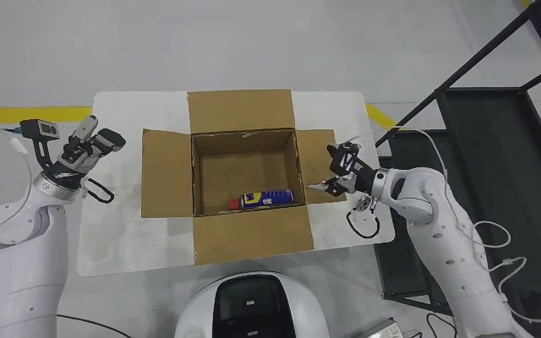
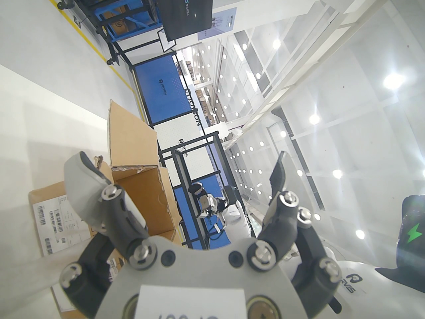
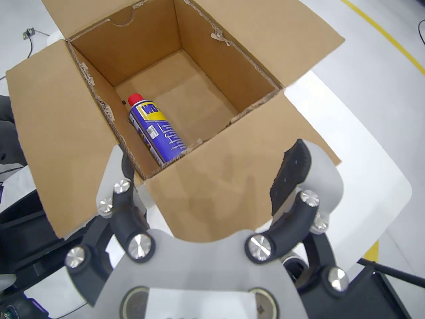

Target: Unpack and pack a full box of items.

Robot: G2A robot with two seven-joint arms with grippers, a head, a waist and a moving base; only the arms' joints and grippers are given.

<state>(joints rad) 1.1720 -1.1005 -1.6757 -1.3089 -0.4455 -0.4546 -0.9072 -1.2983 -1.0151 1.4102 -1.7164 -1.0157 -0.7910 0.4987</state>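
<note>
An open cardboard box stands mid-table with all its flaps folded out. A blue spray can with a red cap lies on its side on the box floor, against the wall nearest the robot. In the right wrist view the can rests in a corner of the box. My right gripper hovers open over the box's right flap, holding nothing. My left gripper is open and empty at the table's left edge, apart from the box, tilted up toward the room.
The white table has bare strips to the left and right of the box flaps. A black metal rack stands just off the table's right side. Loose cables hang along the right arm.
</note>
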